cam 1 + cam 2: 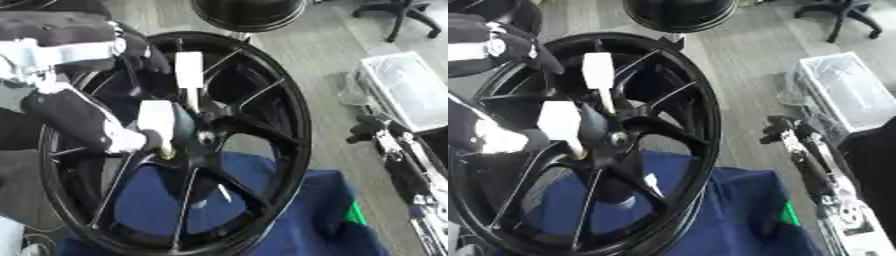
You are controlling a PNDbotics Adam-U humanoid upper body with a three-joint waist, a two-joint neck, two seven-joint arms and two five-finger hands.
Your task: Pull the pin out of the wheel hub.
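Even, fairly bright daylight fills both views, with no hard shadows on the grey floor (332,65). Pale sheen runs along the rim of the black wheel (293,107). The left hand (83,120) beside the wheel's centre is smeared by blur; everything looks soft.

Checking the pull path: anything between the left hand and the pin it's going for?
Nothing visible. The left hand is already at the lower pin by the hub; a second pin stands above, clear of it.
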